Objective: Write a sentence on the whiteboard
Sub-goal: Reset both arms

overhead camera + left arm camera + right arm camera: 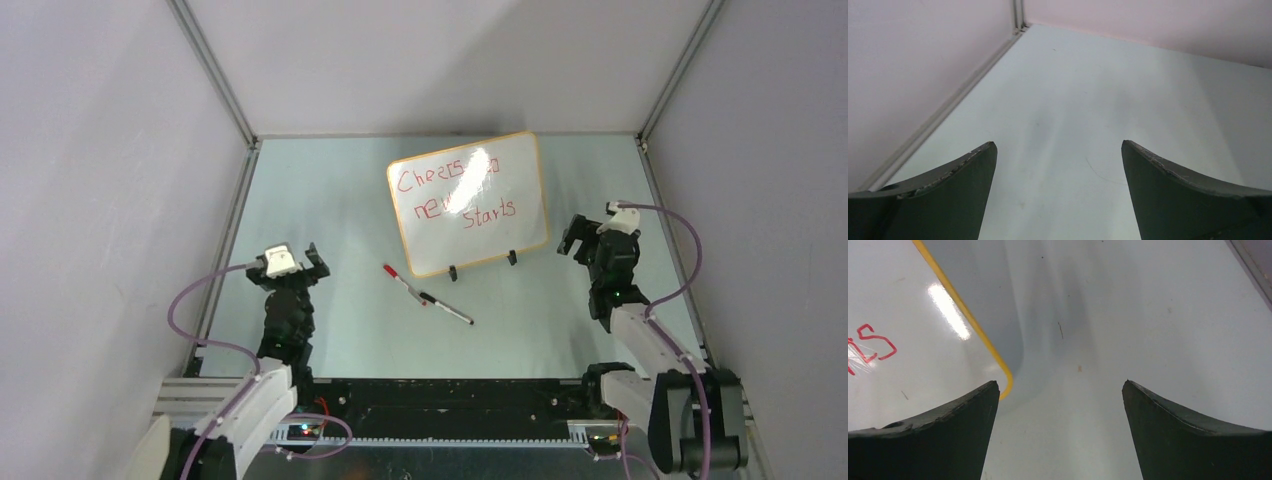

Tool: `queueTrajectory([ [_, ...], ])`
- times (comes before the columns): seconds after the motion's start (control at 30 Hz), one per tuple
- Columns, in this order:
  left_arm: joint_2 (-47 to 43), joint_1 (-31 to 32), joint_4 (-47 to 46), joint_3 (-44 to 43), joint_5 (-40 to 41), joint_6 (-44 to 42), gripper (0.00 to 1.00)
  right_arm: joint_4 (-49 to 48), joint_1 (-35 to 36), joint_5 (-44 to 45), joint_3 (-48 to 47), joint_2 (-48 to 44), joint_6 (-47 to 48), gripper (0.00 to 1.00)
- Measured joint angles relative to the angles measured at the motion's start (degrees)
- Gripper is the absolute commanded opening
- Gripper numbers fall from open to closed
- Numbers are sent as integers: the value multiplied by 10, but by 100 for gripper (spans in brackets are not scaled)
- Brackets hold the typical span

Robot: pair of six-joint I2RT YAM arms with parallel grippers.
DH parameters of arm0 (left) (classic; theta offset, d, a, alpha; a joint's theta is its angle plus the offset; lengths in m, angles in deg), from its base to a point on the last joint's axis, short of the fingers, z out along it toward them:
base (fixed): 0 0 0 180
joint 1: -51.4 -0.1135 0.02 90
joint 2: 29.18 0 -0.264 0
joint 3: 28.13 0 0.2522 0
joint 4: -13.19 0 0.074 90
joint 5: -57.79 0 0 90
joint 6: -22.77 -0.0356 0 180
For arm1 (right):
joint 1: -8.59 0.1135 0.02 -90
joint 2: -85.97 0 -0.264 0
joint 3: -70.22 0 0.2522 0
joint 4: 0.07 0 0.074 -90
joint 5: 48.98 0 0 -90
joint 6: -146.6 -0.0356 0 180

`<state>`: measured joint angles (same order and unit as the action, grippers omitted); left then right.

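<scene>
Pale tabletop point(330, 220), whiteboard point(520, 175) just left of gaping, empty right claw point(1059, 385); left claw point(1059, 145) gaping too.

Left arm point(287, 322) and right arm point(612, 272): black upper links are joined to white lower links point(655, 345). White wrist housings point(279, 261) are fitted, lilac cables point(180, 300) are looped alongside, and the jaws are dark and curved.

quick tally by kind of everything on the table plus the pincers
whiteboard: 1
markers: 2, the red-tipped marker and the black-tipped marker, lying end to end
pincers: 2, the left pincer and the right pincer, both open
total: 5
</scene>
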<state>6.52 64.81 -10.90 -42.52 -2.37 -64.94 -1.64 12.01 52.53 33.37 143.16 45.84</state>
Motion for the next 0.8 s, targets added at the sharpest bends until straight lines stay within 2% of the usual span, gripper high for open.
queueTrajectory([
  [0.17, 136, -46, -131, 0, -20, -18, 96, -105, -21, -33, 16, 73, 31, 88],
  [0.27, 245, -65, -201, 0, -31, -30, 94, -151, -27, -48, 20, 113, 47, 87],
  [0.4, 349, -73, -275, -11, -43, -41, 96, -238, -28, -61, 37, 172, 59, 87],
  [0.53, 374, -82, -301, -23, -64, -43, 97, -297, -28, -64, 75, 195, 66, 83],
  [0.57, 374, -87, -297, -32, -71, -43, 95, -315, -26, -63, 86, 199, 68, 91],
  [0.63, 374, -96, -286, -53, -81, -42, 98, -332, -24, -61, 96, 203, 69, 98],
  [0.8, 374, -107, -271, -77, -76, -35, 99, -357, -35, -74, 97, 205, 69, 99],
])
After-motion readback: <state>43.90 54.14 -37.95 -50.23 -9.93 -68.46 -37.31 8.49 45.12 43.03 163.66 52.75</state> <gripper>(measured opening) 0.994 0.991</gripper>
